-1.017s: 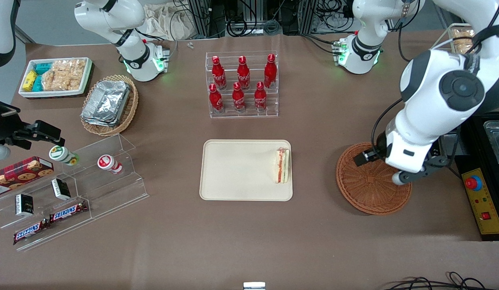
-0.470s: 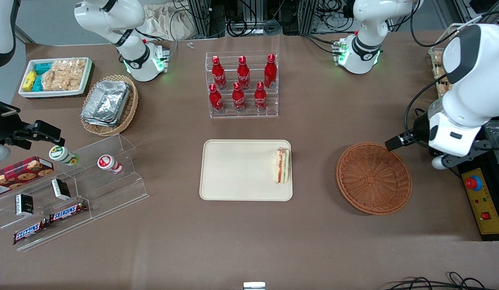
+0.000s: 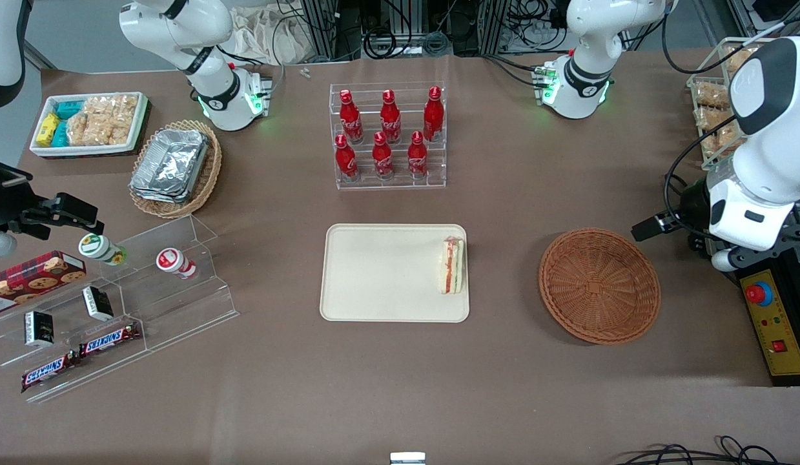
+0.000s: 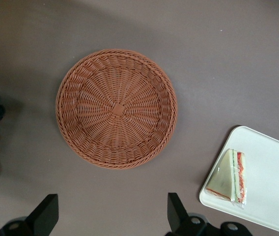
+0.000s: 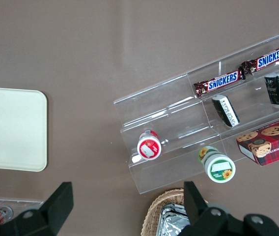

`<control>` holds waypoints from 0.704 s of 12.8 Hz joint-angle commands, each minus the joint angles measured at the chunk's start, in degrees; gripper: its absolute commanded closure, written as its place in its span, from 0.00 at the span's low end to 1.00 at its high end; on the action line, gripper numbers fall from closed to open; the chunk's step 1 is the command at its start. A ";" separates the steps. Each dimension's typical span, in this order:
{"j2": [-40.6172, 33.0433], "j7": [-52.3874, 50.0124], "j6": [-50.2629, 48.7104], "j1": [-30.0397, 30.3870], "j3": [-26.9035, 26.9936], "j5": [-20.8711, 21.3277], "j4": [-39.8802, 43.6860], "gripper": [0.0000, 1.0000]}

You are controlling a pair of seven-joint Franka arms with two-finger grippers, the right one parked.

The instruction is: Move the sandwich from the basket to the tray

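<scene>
The sandwich (image 3: 452,265) lies on the tray (image 3: 374,271), at the edge nearest the empty basket (image 3: 598,285). The gripper (image 4: 112,219) hangs spread wide above the worktop (image 3: 400,374), holding nothing

The sandwich (image 3: 452,265), a pale triangular wedge with orange-red and green filling layers, lies flat on the beige rectangular tray (image 3: 380,274) at its 3 o'clock edge in the front view. The round reddish-brown wicker basket (image 3: 598,285) sits well apart from the tray at its 3 o'clock, holding nothing. The gripper (image 4: 112,216) hangs above the table near the basket, fingers spread wide.
</scene>
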 commanded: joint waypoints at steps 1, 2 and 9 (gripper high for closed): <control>-1.84 1.47 -0.42 2.82 -0.31 -1.39 -1.49 0.01; -2.45 2.43 -0.60 2.65 0.21 -1.39 -1.49 0.01; -2.55 7.72 -3.23 -6.67 11.47 -2.28 -0.54 0.01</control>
